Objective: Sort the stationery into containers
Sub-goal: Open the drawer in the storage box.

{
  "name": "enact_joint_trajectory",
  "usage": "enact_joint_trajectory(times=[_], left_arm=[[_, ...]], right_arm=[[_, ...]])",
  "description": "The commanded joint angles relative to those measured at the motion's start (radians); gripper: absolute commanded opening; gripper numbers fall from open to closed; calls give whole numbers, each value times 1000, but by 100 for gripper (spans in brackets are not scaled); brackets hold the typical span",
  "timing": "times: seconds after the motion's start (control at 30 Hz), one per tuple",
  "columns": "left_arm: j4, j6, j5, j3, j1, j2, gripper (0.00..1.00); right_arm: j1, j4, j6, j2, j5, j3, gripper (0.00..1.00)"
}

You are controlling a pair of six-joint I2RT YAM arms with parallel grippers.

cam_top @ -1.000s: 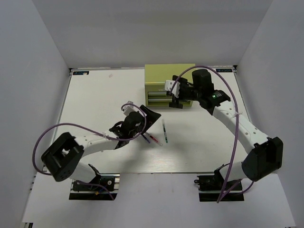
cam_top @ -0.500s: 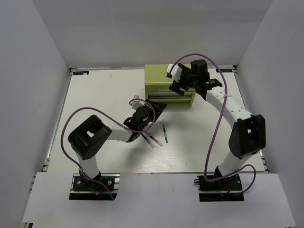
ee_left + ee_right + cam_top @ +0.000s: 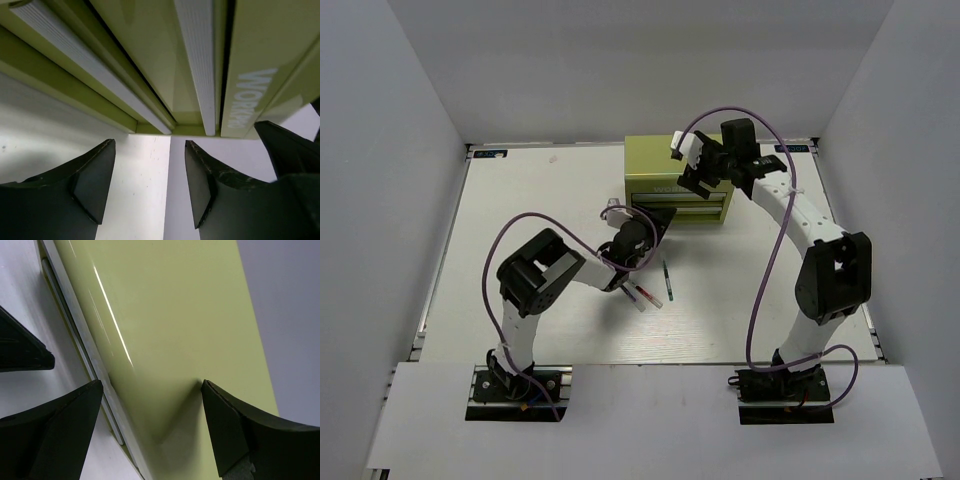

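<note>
At the far edge of the table [image 3: 520, 220] you have the yellow-green chest [image 3: 660, 160], its front facing the arms, with both tools up close to it.

Your left tool [image 3: 656, 222] sits low, just in front of the chest's near left corner. In the left wrist view its fingers [image 3: 92, 182] are spread with nothing between them. Past them you see the ribbed pulls of the two drawers [image 3: 195, 55] and the white lettering [image 3: 247, 102] on the chest front. Whether the tool touches the chest cannot be told.

Your right tool [image 3: 692, 168] hangs over the right part of the chest's top. In the right wrist view its fingers [image 3: 57, 427] are wide apart and empty, with the smooth lid [image 3: 165, 315] showing between them. Contact with the lid cannot be told either.

Out on the open table, well apart from the chest, the pens lie loose. The dark green pen [image 3: 667, 279] lies alone, pointing roughly toward the chest. The red-pink pen [image 3: 643, 294] lies slanted just to its left, beside the left arm's forearm. A darker pen end [image 3: 624, 289] shows at the arm's edge there, too small and too hidden to make out its colour.
</note>
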State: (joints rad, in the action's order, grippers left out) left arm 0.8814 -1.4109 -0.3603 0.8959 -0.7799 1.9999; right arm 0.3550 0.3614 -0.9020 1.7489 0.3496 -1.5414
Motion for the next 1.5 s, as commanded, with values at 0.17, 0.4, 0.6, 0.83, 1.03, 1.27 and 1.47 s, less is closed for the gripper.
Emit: enact_joint_trajectory(times=[0.17,0.4,0.6,0.83,1.03,1.27,1.47], left_arm=[[39,-43,-48,78,14,57,64],[48,-62,-98,87,14,88,63],[48,-80,-118,127,14,128,62],[47,-99,-137,173,24,164,61],[33,-118,-146,173,24,174,60],[24,-128,-164,182,33,183,58],[13,-137,-164,201,33,201,56]], right_arm=[[-19,111,-46,46,28,-85,85],[-22,117,-40,69,8,-108,85],[-25,122,-43,72,11,-105,85],[-25,125,-46,70,8,-102,85],[-25,128,-43,72,9,-102,85],[-25,129,-43,72,5,-100,85],[-25,132,-41,70,0,-105,85]])
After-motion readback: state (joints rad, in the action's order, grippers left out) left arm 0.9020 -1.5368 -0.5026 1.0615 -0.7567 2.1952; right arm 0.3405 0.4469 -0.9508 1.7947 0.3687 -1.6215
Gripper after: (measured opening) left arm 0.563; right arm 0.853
